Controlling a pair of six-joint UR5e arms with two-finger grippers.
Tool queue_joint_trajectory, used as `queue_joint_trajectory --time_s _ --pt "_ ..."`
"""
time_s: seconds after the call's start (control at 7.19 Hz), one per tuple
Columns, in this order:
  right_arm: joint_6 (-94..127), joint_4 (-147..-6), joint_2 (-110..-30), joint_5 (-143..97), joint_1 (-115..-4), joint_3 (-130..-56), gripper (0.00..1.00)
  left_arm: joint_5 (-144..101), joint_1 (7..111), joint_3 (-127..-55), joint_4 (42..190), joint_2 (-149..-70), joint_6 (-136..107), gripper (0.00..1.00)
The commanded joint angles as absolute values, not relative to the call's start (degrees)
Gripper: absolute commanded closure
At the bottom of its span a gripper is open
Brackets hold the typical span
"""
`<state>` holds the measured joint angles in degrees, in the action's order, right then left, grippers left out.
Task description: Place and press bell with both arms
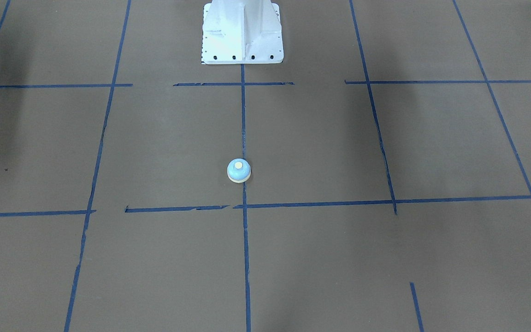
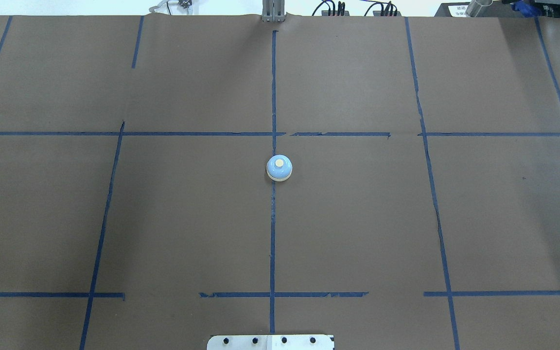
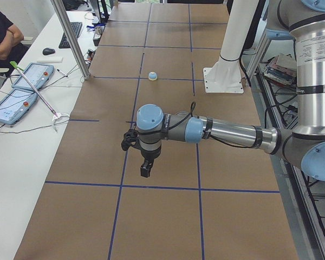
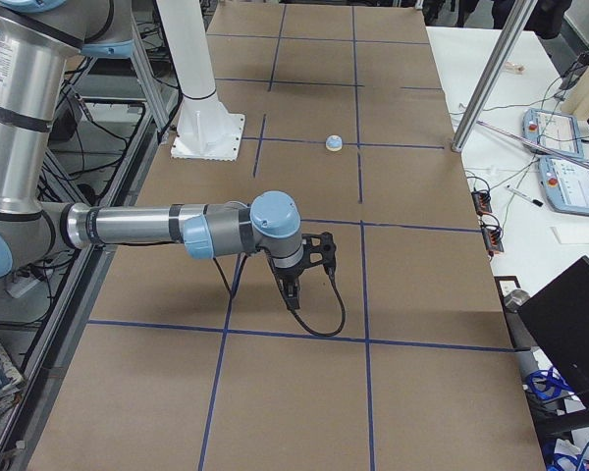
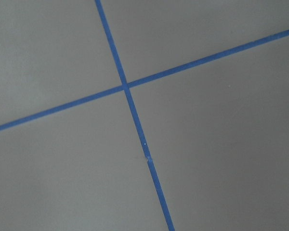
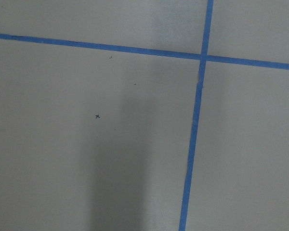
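The light-blue bell [image 2: 279, 168] with a cream rim and cream button stands upright on the centre tape line of the brown table; it also shows in the front view [image 1: 238, 170], the left side view [image 3: 151, 75] and the right side view [image 4: 335, 143]. Nothing touches it. The left gripper [image 3: 146, 168] shows only in the left side view, hanging above the table far from the bell. The right gripper [image 4: 293, 294] shows only in the right side view, likewise far from the bell. I cannot tell whether either is open or shut. Both wrist views show only paper and tape.
The white bolted pedestal [image 1: 242, 32] stands behind the bell at the robot's side. Blue tape lines [image 2: 273, 233] grid the brown paper. A metal post [image 3: 70, 38], teach pendants [image 3: 32, 76] and a seated person [image 3: 2, 38] are along the operators' side.
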<state>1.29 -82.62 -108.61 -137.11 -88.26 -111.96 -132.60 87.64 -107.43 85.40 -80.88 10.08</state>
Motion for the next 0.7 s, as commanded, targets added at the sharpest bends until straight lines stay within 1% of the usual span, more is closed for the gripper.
queue_joint_trajectory --time_s 0.0,0.28,0.56 --pt "0.35 -82.7 -108.9 -137.11 -88.42 -111.45 0.0 -134.82 87.71 -107.4 83.59 -79.1 9.41 0.0" --pt "0.35 -82.7 -108.9 -137.2 -88.33 -111.01 0.0 -135.0 87.71 -106.61 84.19 -79.1 9.49 0.0" --pt "0.26 -82.62 -108.81 -137.54 -88.16 -110.04 0.0 -135.08 87.63 -108.01 84.37 -77.53 9.93 0.0"
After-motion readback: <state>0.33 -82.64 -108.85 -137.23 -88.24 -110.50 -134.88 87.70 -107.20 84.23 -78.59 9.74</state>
